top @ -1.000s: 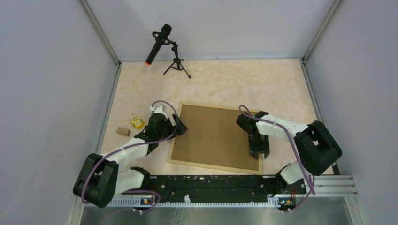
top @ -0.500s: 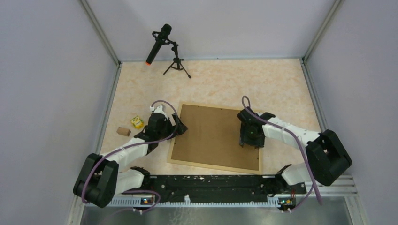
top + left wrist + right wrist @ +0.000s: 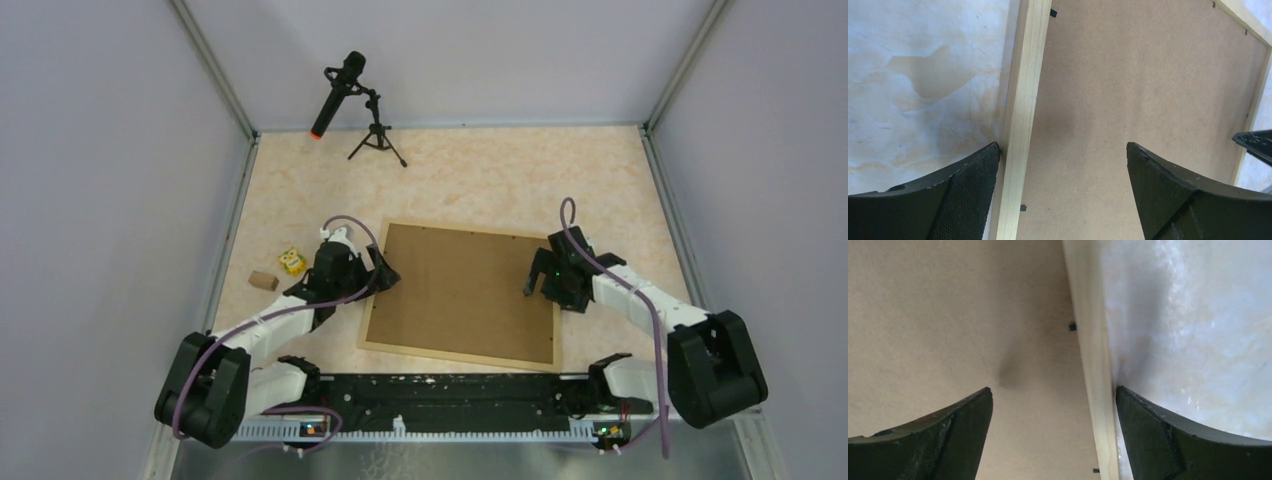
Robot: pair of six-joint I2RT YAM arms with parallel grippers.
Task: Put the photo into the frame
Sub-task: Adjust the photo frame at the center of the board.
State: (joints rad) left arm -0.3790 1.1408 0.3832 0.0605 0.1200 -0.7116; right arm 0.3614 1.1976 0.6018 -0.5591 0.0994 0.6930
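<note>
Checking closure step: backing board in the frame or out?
In. The backing board fills the frame edge to edge, lying within its wood rails.

Top view: even, diffuse overhead light, sharp throughout, with faint soft shadows on the tabletop; right wrist view: slightly soft focus, a pale sheen on the marbled surface at right, and a soft shadow beside the frame rail.
</note>
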